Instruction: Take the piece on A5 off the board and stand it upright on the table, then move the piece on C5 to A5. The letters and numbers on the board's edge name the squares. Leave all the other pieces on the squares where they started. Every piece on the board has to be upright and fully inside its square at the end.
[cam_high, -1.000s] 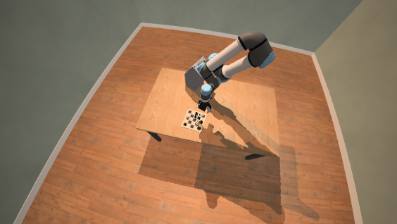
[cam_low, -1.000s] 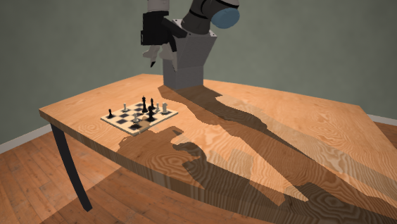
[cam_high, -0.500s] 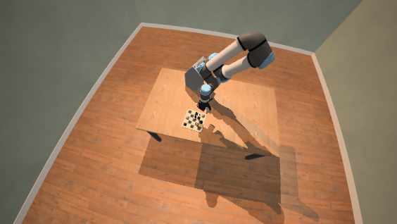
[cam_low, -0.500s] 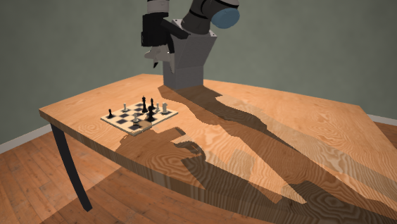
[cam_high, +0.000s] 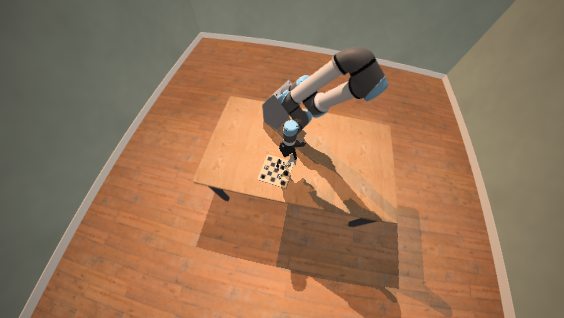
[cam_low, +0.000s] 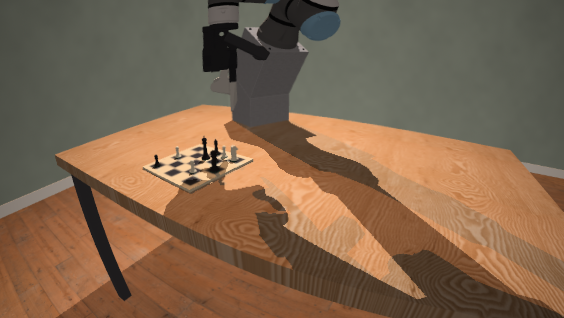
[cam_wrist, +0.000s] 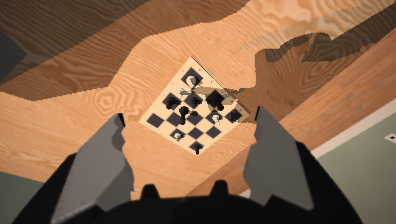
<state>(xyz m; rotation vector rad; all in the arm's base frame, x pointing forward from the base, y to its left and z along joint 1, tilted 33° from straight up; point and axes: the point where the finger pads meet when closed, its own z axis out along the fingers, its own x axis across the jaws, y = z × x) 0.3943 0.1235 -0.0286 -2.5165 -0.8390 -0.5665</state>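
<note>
Gripper (cam_wrist: 187, 145): wide open, holding nothing, high above the board
Board (cam_wrist: 159, 107): one, near the table (cam_low: 350, 165) edge
Black pieces: four, standing
White pieces: four, standing
A5 and C5: labels too small to read

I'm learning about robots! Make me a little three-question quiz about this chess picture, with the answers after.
1. True or false: the gripper is holding a chess piece.
2. Where does the chessboard sit on the table? A) in the very middle B) near one edge C) hanging half off
3. Fill in: the pieces on the board come in two colours, black and ____.

Key:
1. False. The fingers stand wide open with nothing between them, high above the board.
2. B. It lies flat near the table's edge, by the dark leg.
3. White.
</note>
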